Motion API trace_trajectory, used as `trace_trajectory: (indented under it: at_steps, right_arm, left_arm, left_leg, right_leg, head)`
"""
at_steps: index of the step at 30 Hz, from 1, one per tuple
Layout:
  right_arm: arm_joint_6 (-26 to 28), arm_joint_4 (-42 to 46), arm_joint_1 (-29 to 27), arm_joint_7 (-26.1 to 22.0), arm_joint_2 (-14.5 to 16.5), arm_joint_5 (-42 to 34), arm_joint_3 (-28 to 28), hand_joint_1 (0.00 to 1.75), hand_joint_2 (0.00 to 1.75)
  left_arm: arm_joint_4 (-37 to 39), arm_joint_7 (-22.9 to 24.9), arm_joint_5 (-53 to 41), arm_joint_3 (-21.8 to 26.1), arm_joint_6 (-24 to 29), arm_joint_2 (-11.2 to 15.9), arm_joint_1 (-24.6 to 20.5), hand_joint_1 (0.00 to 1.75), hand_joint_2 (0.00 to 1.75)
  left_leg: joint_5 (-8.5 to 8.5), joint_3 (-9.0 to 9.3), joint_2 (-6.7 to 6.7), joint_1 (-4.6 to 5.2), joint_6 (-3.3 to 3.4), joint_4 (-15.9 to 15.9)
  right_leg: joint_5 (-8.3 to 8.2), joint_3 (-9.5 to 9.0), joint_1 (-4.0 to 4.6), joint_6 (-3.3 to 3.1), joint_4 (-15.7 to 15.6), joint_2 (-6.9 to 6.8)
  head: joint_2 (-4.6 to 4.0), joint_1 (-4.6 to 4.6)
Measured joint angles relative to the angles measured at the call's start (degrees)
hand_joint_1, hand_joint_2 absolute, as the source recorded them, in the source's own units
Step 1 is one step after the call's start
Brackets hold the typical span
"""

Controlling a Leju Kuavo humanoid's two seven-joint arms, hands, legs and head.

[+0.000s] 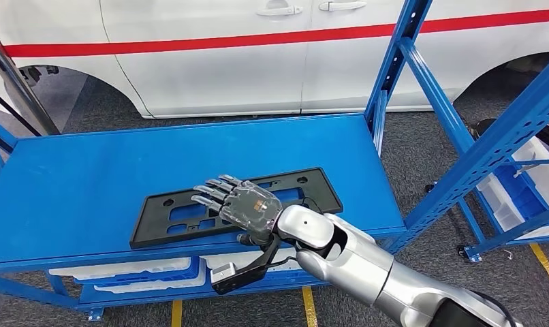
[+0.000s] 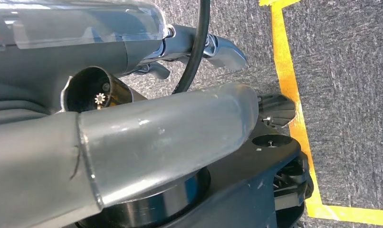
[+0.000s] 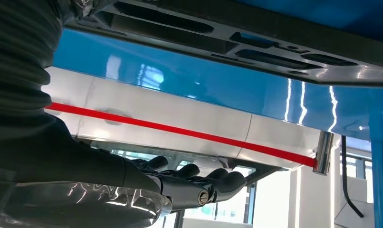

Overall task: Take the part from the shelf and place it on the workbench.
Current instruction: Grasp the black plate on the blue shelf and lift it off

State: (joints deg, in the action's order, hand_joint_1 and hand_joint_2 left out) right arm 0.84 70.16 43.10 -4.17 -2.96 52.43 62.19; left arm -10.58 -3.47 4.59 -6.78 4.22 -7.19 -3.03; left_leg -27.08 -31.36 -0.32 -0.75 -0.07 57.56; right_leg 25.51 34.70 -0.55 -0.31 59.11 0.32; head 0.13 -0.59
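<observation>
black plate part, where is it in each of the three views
Head view: the black plate part lies flat on the blue shelf top, under the right hand.
Right wrist view: its underside runs along the upper edge.
Left wrist view: not in it.
Shared landmark: the white car's red stripe.

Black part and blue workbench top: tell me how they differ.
The black part is pierced with cut-outs; the blue workbench top is solid. The part is narrow and covers a strip near the front edge; the top is far broader. The right hand is over the part, not over bare top. Both lie flat.
</observation>
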Motion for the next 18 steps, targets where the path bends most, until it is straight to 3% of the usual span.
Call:
trace_trajectory:
  at_steps: [18]
  right_arm:
    - [-3.26,-2.16,2.87,0.52,0.03,-4.20,2.33,0.00,1.75]
  left_arm:
    - [0.00,-0.15,0.06,0.71,-0.13,0.02,0.05,0.00,0.00]
  left_leg:
    - [0.00,0.00,0.00,0.00,0.00,0.00]
  right_leg:
    - [0.00,0.00,0.00,0.00,0.00,0.00]
  head:
    - [0.00,0.00]
